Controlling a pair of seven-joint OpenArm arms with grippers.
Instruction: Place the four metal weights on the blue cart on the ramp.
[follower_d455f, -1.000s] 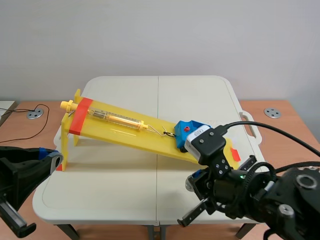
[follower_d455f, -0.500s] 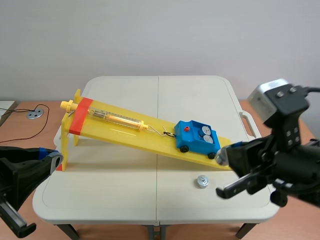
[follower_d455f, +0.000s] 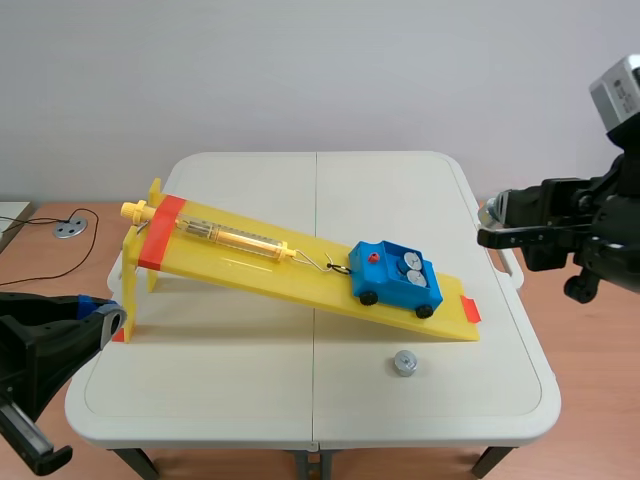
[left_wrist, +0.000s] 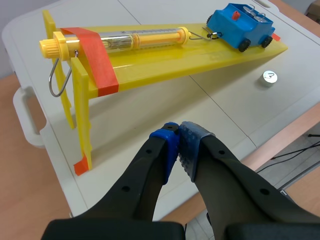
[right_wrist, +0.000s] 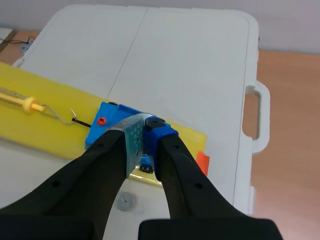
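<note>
Cart (follower_d455f: 394, 278): on your ramp (follower_d455f: 250, 262), weights (follower_d455f: 408, 266) inside
Loose weight (follower_d455f: 404, 363): 1 on the table (follower_d455f: 250, 380), near the ramp's foot
Left gripper (left_wrist: 179, 131): pinched closed, empty
Right gripper (right_wrist: 145, 125): pinched closed, empty, raised

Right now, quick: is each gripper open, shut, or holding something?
Left gripper: closed, holding nothing.
Right gripper: closed, holding nothing.

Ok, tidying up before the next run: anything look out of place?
One metal weight lies loose on the table, near the ramp's low end, apart from the blue cart that holds other weights.
</note>
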